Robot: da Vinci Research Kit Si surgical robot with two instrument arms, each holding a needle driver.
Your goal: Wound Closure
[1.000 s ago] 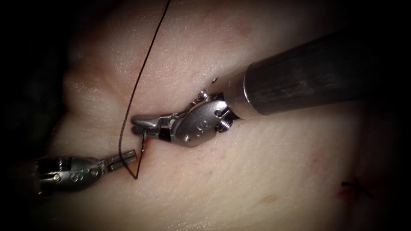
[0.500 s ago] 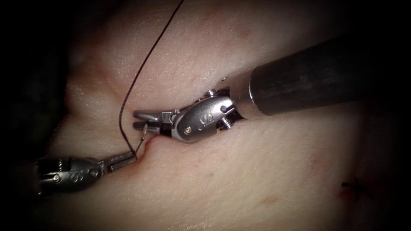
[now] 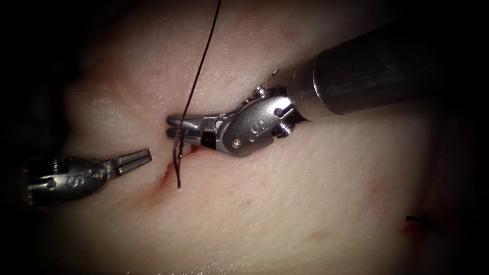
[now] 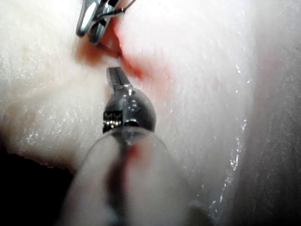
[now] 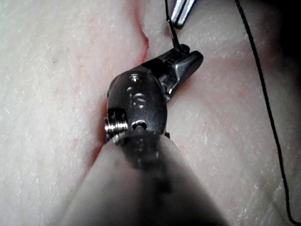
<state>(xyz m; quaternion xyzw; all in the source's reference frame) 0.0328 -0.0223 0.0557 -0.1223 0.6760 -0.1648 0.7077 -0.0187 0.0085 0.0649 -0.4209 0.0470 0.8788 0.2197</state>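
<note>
Right tool (image 3: 175,126) reaches in from the upper right of the frame, jaws clamped; left tool (image 3: 140,158) lies low at lower left, jaws together, gripping nothing

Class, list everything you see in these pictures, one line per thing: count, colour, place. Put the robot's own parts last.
tissue: one, pale pink, under both tools.
cut: one, reddish, between the two tool tips.
red fluid: smears along the cut.
needle: one, thin and metallic, held in the right tool's jaws, above the cut.
thread: one strand, dark, from the top edge down to the cut.
cut ends of thread: dark, far right on the tissue.
left tool: one, silver, left of the cut, holding nothing.
right tool: one, silver, dark shaft.
</note>
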